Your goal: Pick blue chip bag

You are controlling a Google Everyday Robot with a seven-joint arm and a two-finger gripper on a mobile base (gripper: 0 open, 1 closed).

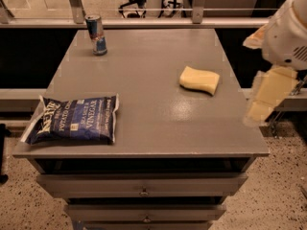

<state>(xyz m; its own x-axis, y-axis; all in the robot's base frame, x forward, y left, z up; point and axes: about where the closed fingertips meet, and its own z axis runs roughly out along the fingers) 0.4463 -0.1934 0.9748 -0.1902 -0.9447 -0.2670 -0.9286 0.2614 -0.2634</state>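
Grey counter [158,128], viewed from its front edge and somewhat from above.

Blue chip bag [72,120] lies flat at the near-left corner, its long side running along the front edge. White lettering faces up ("Potato Chips" and "Vinegar" can be read). Its left end reaches the counter's left rim. Nothing touches the bag.

Drink can [96,34], blue and silver, stands upright at the far left, well apart from the bag. Yellow sponge [199,79] lies right of centre in the farther half, apart from both.

Claw [266,97] hangs off the counter's right side, beyond the right rim. It is pale cream and slants down and to the left below a white arm housing [288,32]. It shows only as a smear, but it stands wide open. A little over half the counter's width lies between it and the bag.

Under the top are stacked drawer fronts [144,183] with small knobs. A metal rail [168,22] runs behind the far edge. The floor [283,200] is speckled.
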